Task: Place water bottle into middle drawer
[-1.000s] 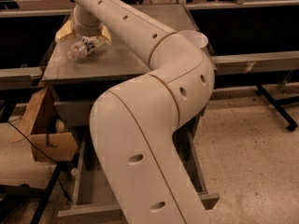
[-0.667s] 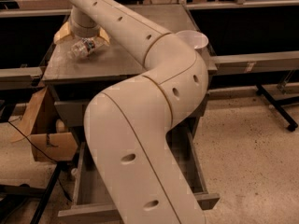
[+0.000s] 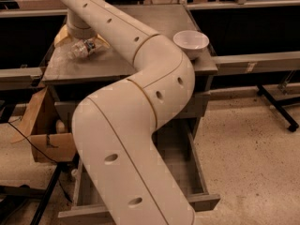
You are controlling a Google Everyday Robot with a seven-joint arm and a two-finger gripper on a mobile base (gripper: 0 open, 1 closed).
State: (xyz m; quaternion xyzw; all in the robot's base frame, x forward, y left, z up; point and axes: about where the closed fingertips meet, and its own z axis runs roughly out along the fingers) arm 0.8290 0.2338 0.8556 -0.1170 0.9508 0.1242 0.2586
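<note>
The water bottle, clear with a white label, lies on its side at the back left of the grey cabinet top. My gripper hangs right over it at the end of the long white arm, which sweeps up from the lower middle. The bottle shows just below the wrist, between the gripper's tan parts. The middle drawer stands pulled open at the bottom of the cabinet. Its grey floor is mostly hidden behind my arm and the right side wall and front edge show.
A white bowl stands at the right edge of the cabinet top. A brown cardboard box sits on the floor left of the cabinet. Black stand legs cross the floor on the right. Dark shelving runs behind.
The arm's elbow and big links have swung left, uncovering the whole white bowl. The gripper and the bottle stay in the same spot on the cabinet top.
</note>
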